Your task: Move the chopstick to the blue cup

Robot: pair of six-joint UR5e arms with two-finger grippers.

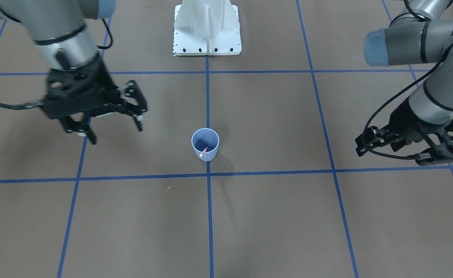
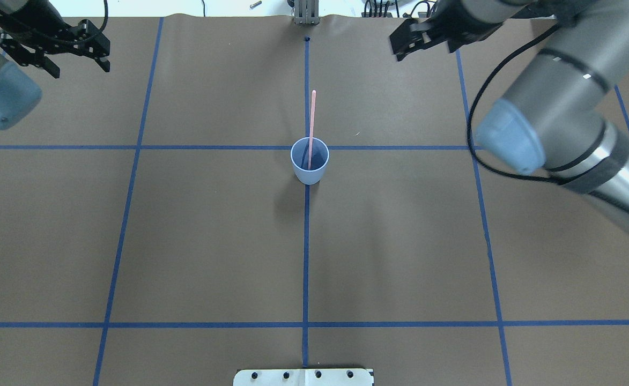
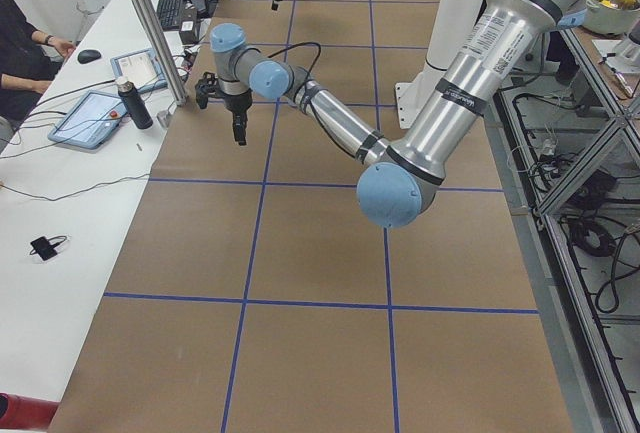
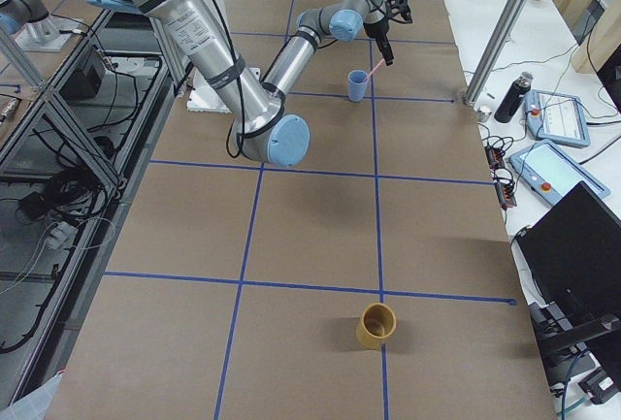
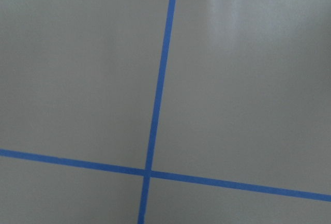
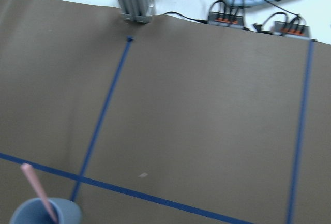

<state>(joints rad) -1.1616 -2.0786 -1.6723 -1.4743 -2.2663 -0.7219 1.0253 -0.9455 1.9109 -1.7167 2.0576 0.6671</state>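
The blue cup (image 1: 205, 144) stands upright on the centre tape line and also shows in the overhead view (image 2: 309, 161). One pink chopstick (image 2: 312, 123) stands in the cup and leans on its rim. Its tip shows in the front view (image 1: 203, 151) and its upper end in the right wrist view (image 6: 37, 190). My right gripper (image 1: 115, 131) is open and empty, raised off to the side of the cup. My left gripper (image 2: 78, 68) is open and empty, far from the cup on the other side.
A yellow-brown cup (image 4: 375, 324) stands on the table toward my right end. The robot's white base plate (image 1: 207, 42) sits on the centre line. Tablets, a bottle and cables lie beyond the table's far edge.
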